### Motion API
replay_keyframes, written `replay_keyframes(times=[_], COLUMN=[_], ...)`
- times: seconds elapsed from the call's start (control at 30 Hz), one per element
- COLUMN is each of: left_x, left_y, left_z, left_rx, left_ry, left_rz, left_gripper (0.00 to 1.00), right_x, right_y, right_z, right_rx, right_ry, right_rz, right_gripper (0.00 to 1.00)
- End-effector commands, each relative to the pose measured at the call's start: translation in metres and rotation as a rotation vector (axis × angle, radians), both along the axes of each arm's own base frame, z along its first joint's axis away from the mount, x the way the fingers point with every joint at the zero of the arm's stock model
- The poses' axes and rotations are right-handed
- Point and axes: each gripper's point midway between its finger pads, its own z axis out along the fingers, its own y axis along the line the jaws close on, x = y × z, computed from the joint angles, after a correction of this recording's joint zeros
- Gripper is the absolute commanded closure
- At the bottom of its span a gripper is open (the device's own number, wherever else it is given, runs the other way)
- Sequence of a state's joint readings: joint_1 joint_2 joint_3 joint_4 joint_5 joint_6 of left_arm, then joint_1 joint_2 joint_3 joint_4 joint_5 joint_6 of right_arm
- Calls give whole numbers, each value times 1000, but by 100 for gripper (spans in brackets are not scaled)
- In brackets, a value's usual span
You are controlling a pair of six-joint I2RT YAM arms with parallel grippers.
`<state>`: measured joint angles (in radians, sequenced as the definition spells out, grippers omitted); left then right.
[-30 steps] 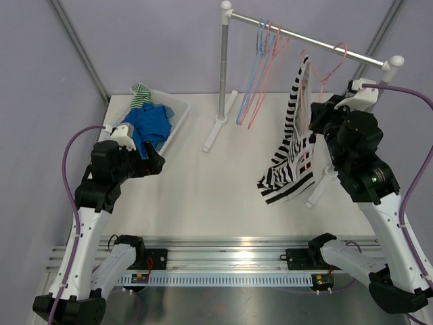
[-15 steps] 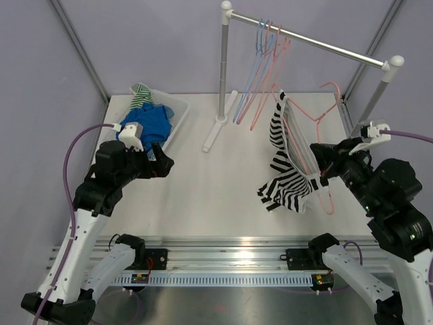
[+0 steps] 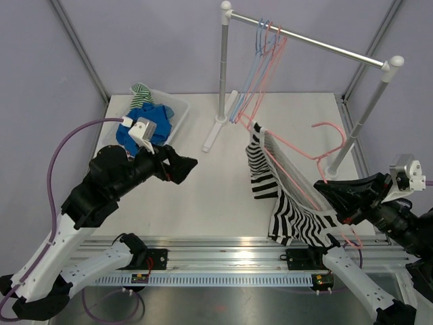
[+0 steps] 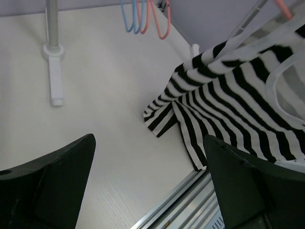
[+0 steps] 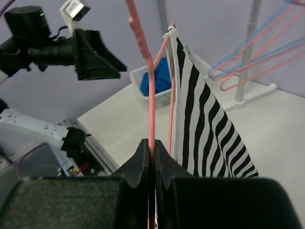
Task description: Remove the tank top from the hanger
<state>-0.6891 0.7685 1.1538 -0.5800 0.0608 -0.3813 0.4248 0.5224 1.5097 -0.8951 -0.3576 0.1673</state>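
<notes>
The black-and-white striped tank top (image 3: 291,211) hangs on a pink hanger (image 3: 298,154), off the rack and tilted over the table's front right. My right gripper (image 3: 333,198) is shut on the hanger's wire; in the right wrist view the jaws (image 5: 153,151) pinch the pink hanger (image 5: 150,105), with the tank top (image 5: 196,114) draped just to its right. My left gripper (image 3: 184,166) is open and empty above the table's middle left, apart from the garment. In the left wrist view its gripper (image 4: 150,191) is spread wide, with the tank top (image 4: 228,95) ahead to the right.
The clothes rack's rod (image 3: 311,42) crosses the back, with blue and pink empty hangers (image 3: 260,68) on it. Its posts stand at the back middle (image 3: 223,68) and right (image 3: 362,122). A white bin (image 3: 177,107) with blue clothes sits back left. A metal rail (image 3: 223,254) edges the front.
My right arm has pulled the hanger and tank top off the rod and toward the table's front. My left gripper has moved right, toward the middle.
</notes>
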Motion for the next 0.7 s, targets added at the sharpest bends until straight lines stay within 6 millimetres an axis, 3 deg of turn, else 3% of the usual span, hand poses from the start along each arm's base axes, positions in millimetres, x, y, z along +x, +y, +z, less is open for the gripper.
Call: replay_keyframes(times=[0.0, 0.1, 0.23, 0.4, 0.47, 0.67], left_x=[-9, -13, -14, -6, 3, 27], left_y=[-6, 3, 2, 1, 7, -2], left_z=[68, 82, 83, 66, 62, 44], left_rx=[-138, -161, -155, -129, -116, -60], left_ry=[-181, -225, -227, -200, -198, -165], left_rz=[-44, -17, -23, 2, 57, 111], left_gripper=[1, 1, 1, 2, 4, 17], right_x=[1, 19, 25, 50, 63, 77], right_y=[43, 61, 81, 101, 108, 117], right_z=[1, -2, 9, 4, 1, 3], right_rx=[-43, -27, 11, 45, 56, 76], right_ry=[34, 73, 47, 110, 136, 144], right_rz=[259, 318, 437, 496, 497, 516], right_gripper=[100, 100, 100, 100, 100, 100])
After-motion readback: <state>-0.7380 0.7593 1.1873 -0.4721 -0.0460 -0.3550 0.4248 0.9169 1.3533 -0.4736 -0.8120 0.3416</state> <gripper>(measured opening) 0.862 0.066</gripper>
